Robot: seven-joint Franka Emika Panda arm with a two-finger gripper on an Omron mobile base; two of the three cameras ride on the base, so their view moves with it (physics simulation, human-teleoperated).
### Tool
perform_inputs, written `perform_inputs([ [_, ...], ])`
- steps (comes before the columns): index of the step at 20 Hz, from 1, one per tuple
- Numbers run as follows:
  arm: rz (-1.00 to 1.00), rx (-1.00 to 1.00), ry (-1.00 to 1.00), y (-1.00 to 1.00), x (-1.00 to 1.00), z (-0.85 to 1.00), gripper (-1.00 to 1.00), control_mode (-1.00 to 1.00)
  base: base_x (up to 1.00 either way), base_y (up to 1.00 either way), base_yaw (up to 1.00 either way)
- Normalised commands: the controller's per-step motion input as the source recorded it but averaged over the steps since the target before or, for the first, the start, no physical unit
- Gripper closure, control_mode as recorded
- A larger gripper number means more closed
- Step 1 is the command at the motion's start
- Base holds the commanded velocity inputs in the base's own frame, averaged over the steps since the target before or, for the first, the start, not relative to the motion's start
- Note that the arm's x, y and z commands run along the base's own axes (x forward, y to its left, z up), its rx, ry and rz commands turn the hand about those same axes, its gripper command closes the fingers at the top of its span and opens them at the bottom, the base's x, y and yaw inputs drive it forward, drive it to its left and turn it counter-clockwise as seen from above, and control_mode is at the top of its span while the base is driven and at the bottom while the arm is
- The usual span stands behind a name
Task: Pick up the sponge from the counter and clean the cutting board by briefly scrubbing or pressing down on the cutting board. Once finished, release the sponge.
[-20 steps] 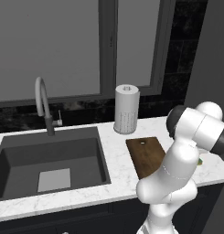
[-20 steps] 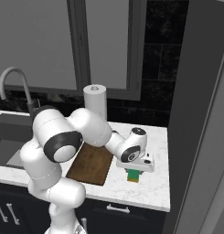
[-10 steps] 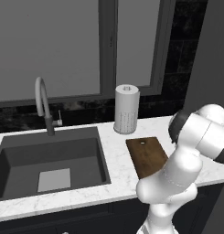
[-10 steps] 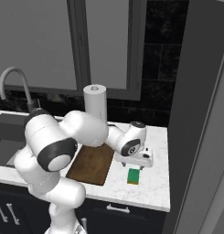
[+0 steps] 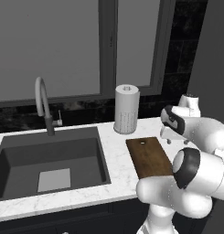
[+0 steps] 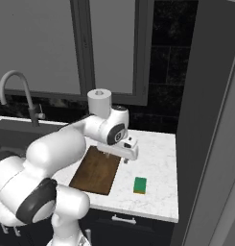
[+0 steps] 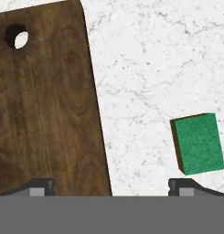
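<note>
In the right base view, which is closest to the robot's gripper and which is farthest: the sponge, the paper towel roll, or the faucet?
From the gripper:
1. Sponge, on the counter just in front.
2. Paper towel roll, behind it by the window.
3. Faucet, far left at the sink.

White marble counter [image 6: 159,158] with a dark sink [image 5: 49,160] set in its left part. A brown cutting board [image 6: 96,170] lies near the front edge. A green sponge [image 6: 140,185] lies right of it, apart. A paper towel roll [image 5: 126,109] stands by the back edge.
</note>
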Motion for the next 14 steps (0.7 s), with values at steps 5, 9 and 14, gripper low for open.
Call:
perform_inputs([
  [5, -0.13, 0.0, 0.03, 1.0, -0.35, 0.6, -1.0, -1.0, 0.0, 0.0, 0.0],
  [9, -0.07, -0.01, 0.03, 1.0, -0.37, 0.44, -1.0, -1.0, 0.0, 0.0, 0.0],
  [14, 0.0, 0.0, -0.03, 0.77, -0.29, 0.55, -1.0, -1.0, 0.0, 0.0, 0.0],
])
